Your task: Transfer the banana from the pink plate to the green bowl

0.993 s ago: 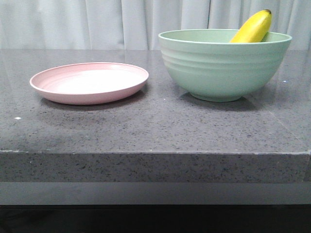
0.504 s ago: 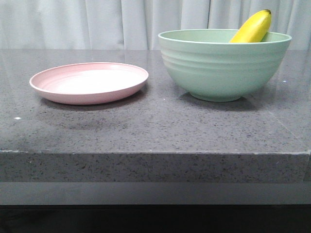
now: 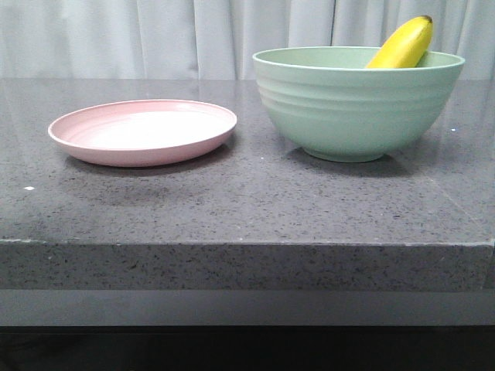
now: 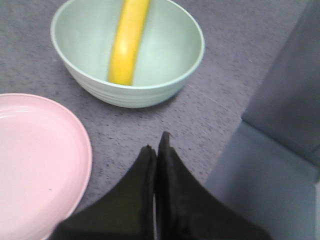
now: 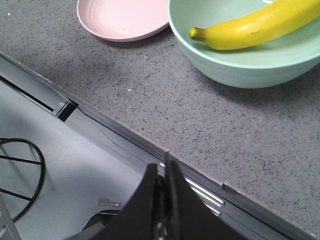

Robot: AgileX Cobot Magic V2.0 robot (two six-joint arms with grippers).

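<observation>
Since nothing has shifted over the last second, banana [image 3: 402, 44] in the bowl [image 3: 352, 108], plate [image 3: 143, 131] bare beside it, we judge the transfer done, our left gripper [image 4: 156, 150] and right gripper [image 5: 161, 172] both closed on nothing.

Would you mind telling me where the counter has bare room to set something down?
Bare counter runs along the near edge in front of the pink plate and green bowl. The gap between them is narrow. The plate itself holds nothing; the bowl is taken by the banana.

No words, labels, brands or numbers can be read in any view. The plate [image 3: 143, 131], bowl [image 3: 356, 104], banana [image 3: 402, 42] and tabletop [image 3: 247, 209] are all unmarked.
</observation>
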